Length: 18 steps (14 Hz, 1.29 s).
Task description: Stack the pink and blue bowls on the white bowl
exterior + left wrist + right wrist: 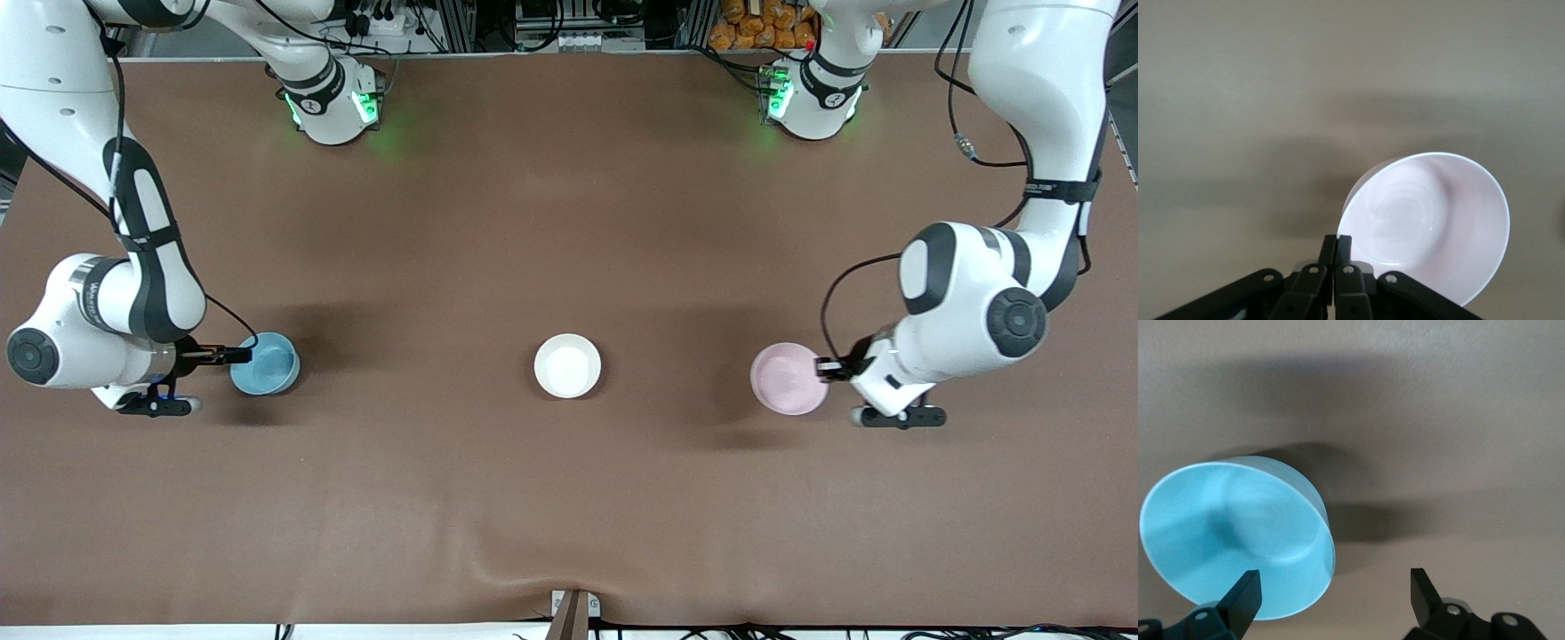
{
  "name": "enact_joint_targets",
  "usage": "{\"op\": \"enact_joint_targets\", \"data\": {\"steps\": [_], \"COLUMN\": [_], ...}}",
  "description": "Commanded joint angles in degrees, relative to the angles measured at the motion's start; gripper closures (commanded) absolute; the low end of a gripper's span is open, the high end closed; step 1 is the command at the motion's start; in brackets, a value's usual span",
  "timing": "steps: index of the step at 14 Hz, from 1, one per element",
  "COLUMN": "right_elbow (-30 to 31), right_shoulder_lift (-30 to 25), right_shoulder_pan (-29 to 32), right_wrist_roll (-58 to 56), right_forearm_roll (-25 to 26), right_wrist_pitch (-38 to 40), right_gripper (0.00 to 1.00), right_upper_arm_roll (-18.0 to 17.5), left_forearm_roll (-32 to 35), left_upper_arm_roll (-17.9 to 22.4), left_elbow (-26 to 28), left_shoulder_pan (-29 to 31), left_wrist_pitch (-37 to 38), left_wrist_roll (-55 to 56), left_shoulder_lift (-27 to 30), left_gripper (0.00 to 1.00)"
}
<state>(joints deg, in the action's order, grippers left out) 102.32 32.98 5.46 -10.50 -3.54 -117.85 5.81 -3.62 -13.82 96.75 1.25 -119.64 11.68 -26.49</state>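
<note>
Brown cloth is covering the desk (569, 498), w/ three bowls sitting in a rough row across its middle.

Pink bowl (788, 379) is lying nearest the front camera by a hair, toward the left arm's end of the desk. Left gripper (827, 368) is pinching its rim: in the left wrist view the fingers (1336, 250) are pressed together on the rim edge of the pink bowl (1431, 223), one inside, one outside. Bowl is showing its inside, looking a bit tilted in that view; can't tell if it's touching the desk.

White bowl (567, 365) is sitting upright in the middle, well apart from both others, nothing touching it.

Blue bowl (265, 363) is sitting toward the right arm's end. Right gripper (238, 356) is hanging at its rim w/ fingers spread wide; in the right wrist view one fingertip (1245, 593) is overlapping the rim of the blue bowl (1238, 543), the other standing clear over bare desk. Not clamping anything.

Both arm bases are standing along the desk edge farthest from the front camera.
</note>
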Motion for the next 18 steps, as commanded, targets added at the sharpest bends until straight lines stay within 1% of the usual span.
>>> {"op": "enact_joint_targets", "data": {"steps": [1,2,3,5,6,8,10,12,14,16,18], "right_elbow": [0.2,0.2,0.2,0.2,0.2,0.2,-0.1,-0.6,-1.5,-2.3,-3.7], "right_shoulder_lift": [0.7,1.1,1.3,1.9,1.9,1.9,1.7,1.2,0.3,-1.4,-3.1], "right_shoulder_pan": [0.1,0.1,0.2,0.3,0.3,0.5,0.3,0.4,0.8,1.6,1.5], "right_wrist_roll": [-1.0,-1.0,-0.9,-0.8,-0.9,-1.1,-1.1,-1.6,-3.8,-5.1,-5.2], "right_forearm_roll": [-2.3,-2.4,-2.6,-4.8,-5.4,-5.7,-5.7,-5.7,-5.7,-5.7,-5.7], "right_wrist_pitch": [-0.4,-0.4,-0.4,-0.3,-0.3,-0.3,-0.3,-0.2,-0.2,0.5,3.1], "right_gripper": [0.26,0.36,0.50,0.97,1.00,1.00,1.00,1.00,1.00,1.00,1.00], "right_upper_arm_roll": [0.0,0.0,0.0,0.0,0.0,0.0,0.0,0.0,0.0,0.0,0.0], "left_forearm_roll": [0.2,0.1,0.1,-0.3,-0.5,-0.5,-0.6,-0.5,-0.5,-0.5,-0.5], "left_upper_arm_roll": [0.4,0.3,0.3,0.2,0.2,0.2,0.3,0.4,0.5,0.7,0.7], "left_elbow": [-4.3,-4.9,-5.7,-7.1,-8.2,-11.0,-12.5,-14.5,-15.0,-15.0,-15.0], "left_shoulder_pan": [-5.4,-7.0,-8.8,-12.2,-13.7,-17.8,-21.1,-23.2,-25.7,-26.4,-26.8], "left_wrist_pitch": [3.3,3.3,3.3,3.3,3.3,3.3,1.5,-1.1,-5.5,-8.9,-10.9], "left_wrist_roll": [6.9,8.2,10.2,14.6,17.4,23.2,27.2,27.9,28.3,28.9,28.8], "left_shoulder_lift": [-0.3,-0.5,-1.1,-2.2,-3.4,-5.7,-7.7,-10.0,-12.1,-13.2,-14.3], "left_gripper": [1.00,1.00,1.00,1.00,1.00,1.00,1.00,1.00,1.00,1.00,1.00]}}
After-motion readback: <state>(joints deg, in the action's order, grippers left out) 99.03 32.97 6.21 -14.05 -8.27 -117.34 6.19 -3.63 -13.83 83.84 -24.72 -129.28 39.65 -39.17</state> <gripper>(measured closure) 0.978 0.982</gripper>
